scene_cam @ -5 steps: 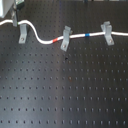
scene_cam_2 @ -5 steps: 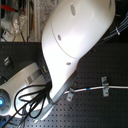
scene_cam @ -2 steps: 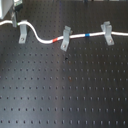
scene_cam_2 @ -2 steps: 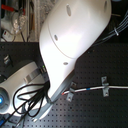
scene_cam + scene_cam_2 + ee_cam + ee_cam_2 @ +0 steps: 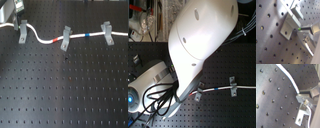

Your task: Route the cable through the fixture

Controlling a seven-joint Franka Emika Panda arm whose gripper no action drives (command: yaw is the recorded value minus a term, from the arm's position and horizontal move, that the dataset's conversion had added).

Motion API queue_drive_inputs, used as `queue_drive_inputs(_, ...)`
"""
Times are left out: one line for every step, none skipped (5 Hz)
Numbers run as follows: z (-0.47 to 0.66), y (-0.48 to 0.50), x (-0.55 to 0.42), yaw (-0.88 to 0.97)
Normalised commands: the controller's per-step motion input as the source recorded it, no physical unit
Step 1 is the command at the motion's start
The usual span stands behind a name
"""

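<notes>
In the first exterior view the white cable crosses the black board through three grey fixtures: the first exterior view's left one, the middle one and the right one. Its red band lies just before the middle fixture and its blue band beyond it. In the second wrist view the cable runs straight into my gripper, which is shut on it. A fixture stands close by. The first wrist view shows a fixture right beside the fingers.
The white arm fills most of the second exterior view and hides the gripper. Black cables hang by the arm's wrist. The perforated board stretches toward the first exterior view's bottom.
The arm has shifted only slightly in the second exterior view. The cable has moved down at the left fixture; the fixtures lie as before.
</notes>
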Motion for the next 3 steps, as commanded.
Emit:
queue_drive_inputs(0.01, -0.022, -0.250, 0.07)
queue_drive_inputs(0.00, 0.002, -0.223, 0.09)
queue_drive_inputs(0.00, 0.030, -0.050, 0.00)
